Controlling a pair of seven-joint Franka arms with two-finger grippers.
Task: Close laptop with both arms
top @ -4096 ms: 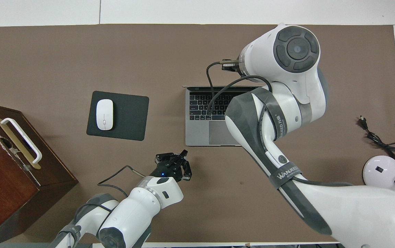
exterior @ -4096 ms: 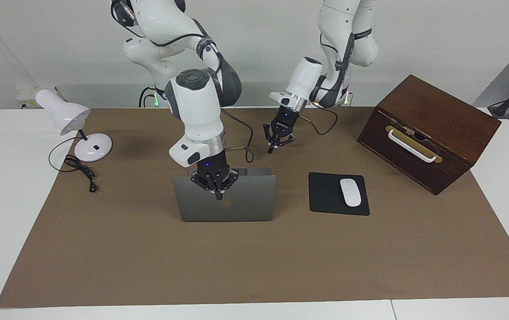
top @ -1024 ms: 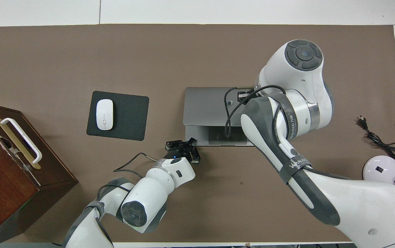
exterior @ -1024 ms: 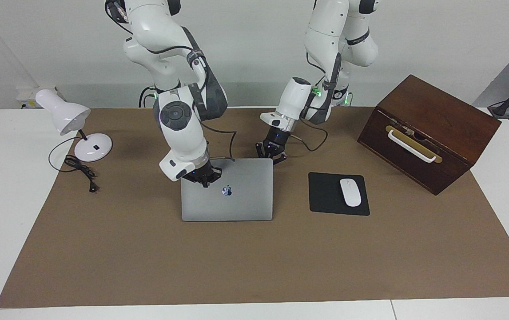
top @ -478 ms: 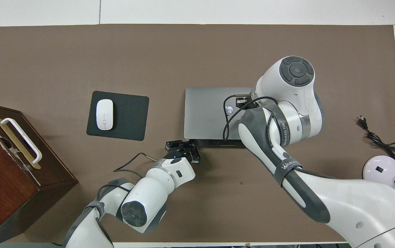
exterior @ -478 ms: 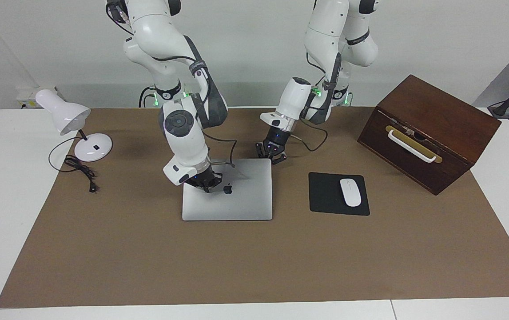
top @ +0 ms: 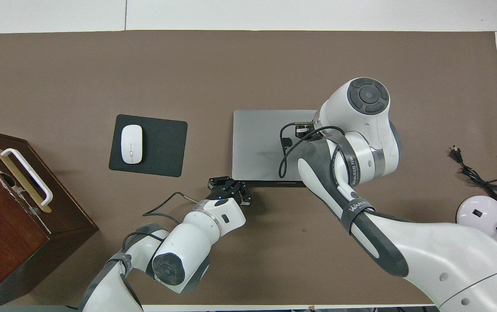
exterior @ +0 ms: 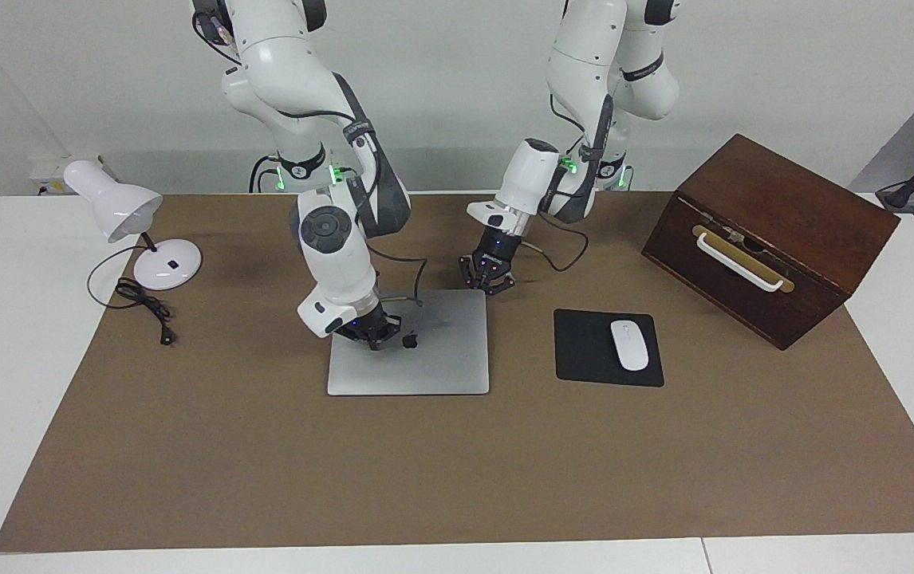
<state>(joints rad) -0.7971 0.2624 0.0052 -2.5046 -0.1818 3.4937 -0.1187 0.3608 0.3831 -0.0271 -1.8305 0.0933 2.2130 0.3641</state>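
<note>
The work surface is a brown mat [exterior: 457, 462] on a white table [exterior: 10, 359], in front of a plain pale wall.

The laptop [exterior: 441, 363] lies flat on the mat, lid down or very nearly so, logo facing up.

The right gripper [exterior: 373, 333] rests on the lid with its fingertips pressed together, holding nothing. The logo is just beside the tips, toward the left arm's end of the table.

The left gripper [exterior: 489, 281] is also pinched shut and empty. Its tips are at the lid's corner nearest the robots, low over the mat. Contact with the corner cannot be confirmed.

Handling, as judged:
- The shell is thin, rigid metal with moderate weight. The lid is smooth and will let fingertips slide.
- The screen beneath is fragile. Press flat and gently; do not pinch.
- Apply pressure near the free edge, the edge nearest the robots, spread between the two tips.
- Steady the base if it slips on the mat.
</note>
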